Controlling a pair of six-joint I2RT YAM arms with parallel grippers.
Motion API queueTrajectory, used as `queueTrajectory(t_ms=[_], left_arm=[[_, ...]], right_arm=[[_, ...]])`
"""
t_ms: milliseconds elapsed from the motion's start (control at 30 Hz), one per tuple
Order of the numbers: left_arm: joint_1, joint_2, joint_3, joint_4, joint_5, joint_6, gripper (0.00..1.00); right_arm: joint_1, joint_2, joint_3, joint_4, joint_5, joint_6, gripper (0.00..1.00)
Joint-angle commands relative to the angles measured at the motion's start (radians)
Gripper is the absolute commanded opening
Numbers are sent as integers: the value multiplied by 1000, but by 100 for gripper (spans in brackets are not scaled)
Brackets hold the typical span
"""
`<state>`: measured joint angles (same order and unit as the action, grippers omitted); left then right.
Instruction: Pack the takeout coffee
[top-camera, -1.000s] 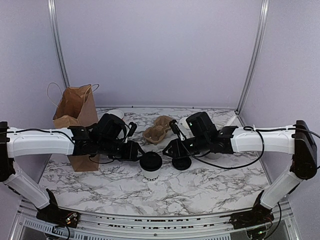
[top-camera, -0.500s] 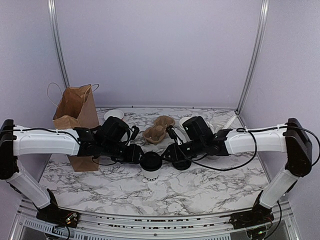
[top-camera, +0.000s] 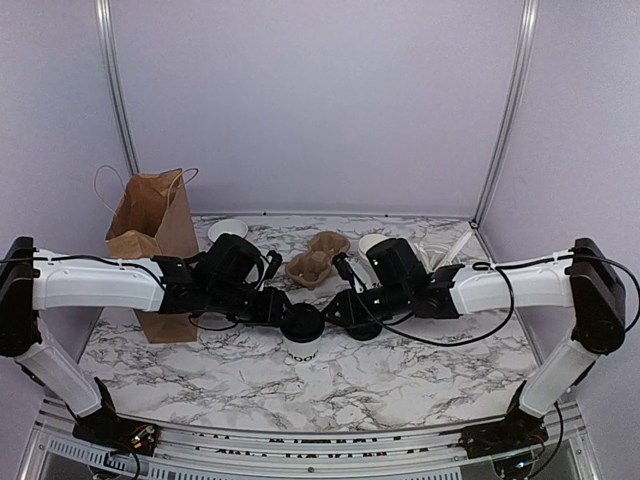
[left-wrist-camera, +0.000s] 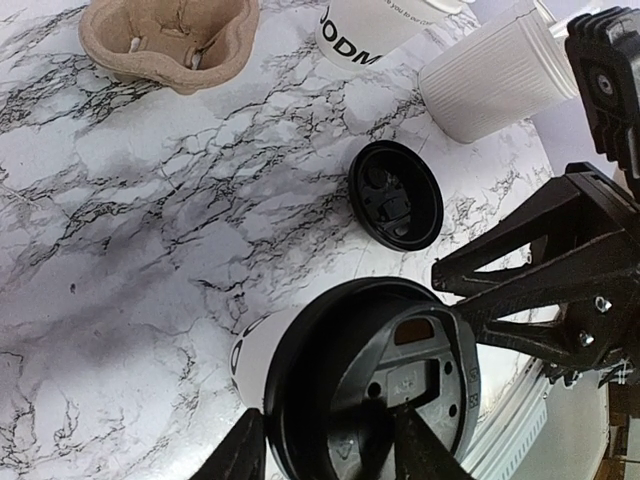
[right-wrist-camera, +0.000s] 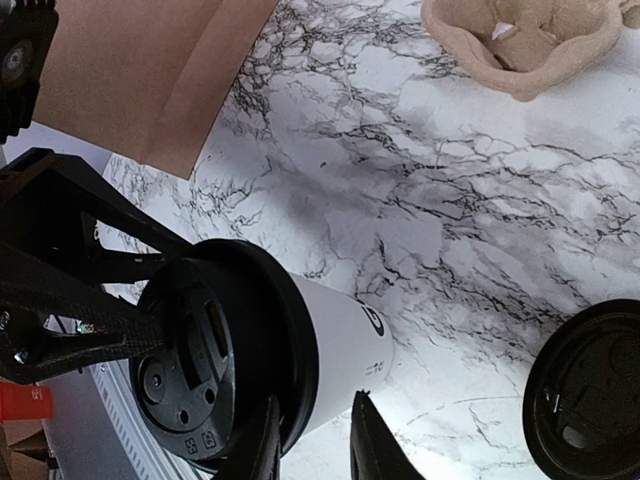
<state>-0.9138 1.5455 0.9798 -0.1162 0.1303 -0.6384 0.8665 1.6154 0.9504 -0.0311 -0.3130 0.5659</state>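
The white paper cup (top-camera: 301, 350) with black lettering stands at the table's front centre with its black lid (top-camera: 301, 322) on top. It also shows in the left wrist view (left-wrist-camera: 255, 350) and the right wrist view (right-wrist-camera: 345, 345). My left gripper (top-camera: 277, 309) is at the lid's left edge, jaws partly apart; one finger is outside the rim and the other is over the lid (left-wrist-camera: 380, 390). My right gripper (top-camera: 334, 307) is at the lid's right edge, jaws partly apart, straddling the rim (right-wrist-camera: 215, 350) and the cup wall. I cannot tell whether either one is touching.
A brown paper bag (top-camera: 150, 225) stands at the left. A cardboard cup carrier (top-camera: 318, 258) lies behind the cup. A spare black lid (left-wrist-camera: 396, 194) lies to the cup's right. White cups (left-wrist-camera: 495, 80) and utensils (top-camera: 450, 245) are at the back right, and a white dish (top-camera: 228, 229) at the back left.
My right arm has lowered and moved left, bringing its gripper down to the lid's right edge. My left gripper has shifted slightly closer to the lid. The cup has stayed put.
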Motion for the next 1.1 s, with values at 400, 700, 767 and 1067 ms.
queueTrajectory(t_ms=[400, 700, 767, 1067], left_arm=[[7, 44, 48, -49, -26, 72, 43], [7, 22, 91, -73, -24, 100, 44], [7, 14, 95, -77, -27, 103, 44], [14, -31, 93, -95, -50, 102, 45]], right_arm=[[115, -77, -31, -58, 205, 116, 23], [119, -103, -32, -76, 244, 137, 24], [119, -108, -21, -82, 244, 132, 25], [120, -111, 22, -114, 258, 106, 26]])
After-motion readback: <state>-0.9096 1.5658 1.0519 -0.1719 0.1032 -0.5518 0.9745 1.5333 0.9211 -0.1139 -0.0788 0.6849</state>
